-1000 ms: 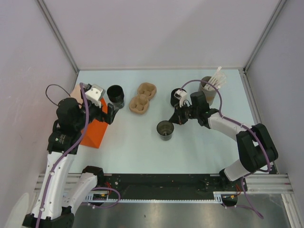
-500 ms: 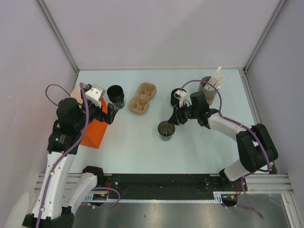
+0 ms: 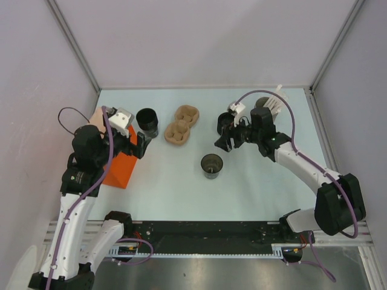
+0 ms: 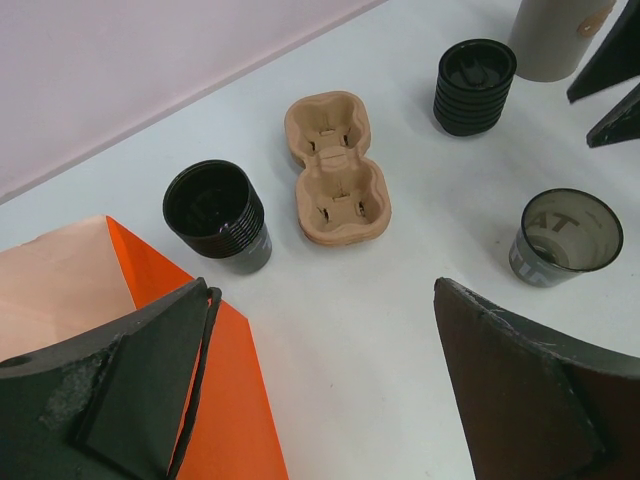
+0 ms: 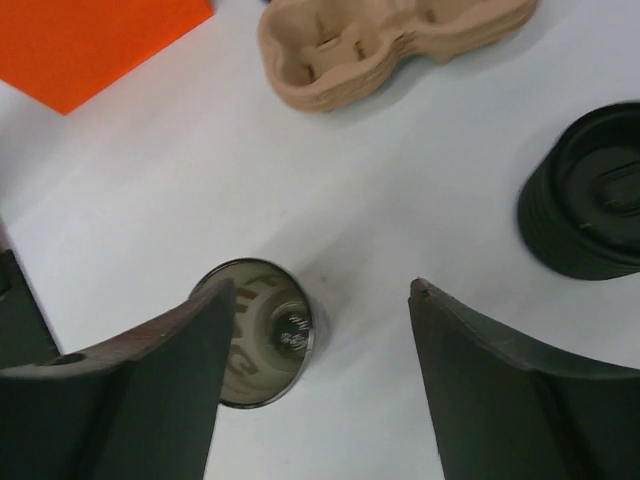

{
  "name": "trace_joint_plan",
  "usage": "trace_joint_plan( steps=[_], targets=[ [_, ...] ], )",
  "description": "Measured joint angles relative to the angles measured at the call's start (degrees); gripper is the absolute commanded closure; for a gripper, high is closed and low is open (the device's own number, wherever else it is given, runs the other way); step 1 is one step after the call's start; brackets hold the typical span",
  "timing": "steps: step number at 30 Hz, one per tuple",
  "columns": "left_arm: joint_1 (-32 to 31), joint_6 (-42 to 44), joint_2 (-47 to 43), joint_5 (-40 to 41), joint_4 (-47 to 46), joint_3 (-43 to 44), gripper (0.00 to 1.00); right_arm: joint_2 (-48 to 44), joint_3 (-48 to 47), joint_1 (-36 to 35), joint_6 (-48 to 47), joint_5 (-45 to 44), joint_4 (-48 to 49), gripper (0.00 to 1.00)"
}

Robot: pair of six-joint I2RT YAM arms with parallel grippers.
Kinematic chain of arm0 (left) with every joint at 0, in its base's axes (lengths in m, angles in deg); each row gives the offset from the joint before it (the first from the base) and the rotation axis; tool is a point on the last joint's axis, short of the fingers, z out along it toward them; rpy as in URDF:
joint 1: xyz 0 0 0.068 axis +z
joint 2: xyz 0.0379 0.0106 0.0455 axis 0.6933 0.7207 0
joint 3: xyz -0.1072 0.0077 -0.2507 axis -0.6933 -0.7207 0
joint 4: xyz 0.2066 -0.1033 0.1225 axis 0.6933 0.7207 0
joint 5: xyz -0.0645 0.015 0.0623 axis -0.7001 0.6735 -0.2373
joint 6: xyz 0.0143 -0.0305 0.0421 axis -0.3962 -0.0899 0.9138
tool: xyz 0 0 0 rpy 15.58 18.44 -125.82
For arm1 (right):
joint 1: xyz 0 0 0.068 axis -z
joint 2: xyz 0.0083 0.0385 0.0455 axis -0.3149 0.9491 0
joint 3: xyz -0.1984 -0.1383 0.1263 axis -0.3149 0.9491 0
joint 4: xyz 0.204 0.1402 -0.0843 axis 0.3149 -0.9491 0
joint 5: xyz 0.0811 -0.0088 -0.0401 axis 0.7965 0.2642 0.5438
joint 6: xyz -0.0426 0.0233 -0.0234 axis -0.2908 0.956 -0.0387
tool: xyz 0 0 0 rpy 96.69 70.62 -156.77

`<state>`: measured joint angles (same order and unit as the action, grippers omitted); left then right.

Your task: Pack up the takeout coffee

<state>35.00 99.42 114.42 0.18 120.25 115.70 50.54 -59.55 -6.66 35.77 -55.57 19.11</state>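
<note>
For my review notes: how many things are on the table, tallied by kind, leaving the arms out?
1 stack of black lids
1 stack of nested dark cups
1 smoky clear cup
1 brown pulp carrier
1 orange paper bag
1 holder of white sticks
Total: 6

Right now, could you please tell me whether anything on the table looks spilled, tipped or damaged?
Nothing stands out: the stack of black lids, stack of nested dark cups, smoky translucent cup and brown pulp carrier all sit upright; no spill shows.
</note>
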Motion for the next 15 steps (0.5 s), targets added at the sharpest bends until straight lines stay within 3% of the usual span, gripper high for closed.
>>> trace_joint_plan(
  steps=[3, 8, 15],
  targets=[
    [0.00, 0.00, -0.04, -0.04, -0.02, -0.07, 0.00, -0.48, -3.45, 0.00, -4.22, -3.63, -2.40, 0.16],
    [0.00, 0.00, -0.22, -0.09, 0.00, -0.26, 0.00, 0.22, -8.59, 0.02, -10.10, -9.94, -5.44, 0.19],
    [0.00, 0.02, -0.76, -0.09, 0.02, -0.31, 0.00, 10.58, -19.21, 0.61, -11.80, -18.12, -7.80, 0.24]
  ],
)
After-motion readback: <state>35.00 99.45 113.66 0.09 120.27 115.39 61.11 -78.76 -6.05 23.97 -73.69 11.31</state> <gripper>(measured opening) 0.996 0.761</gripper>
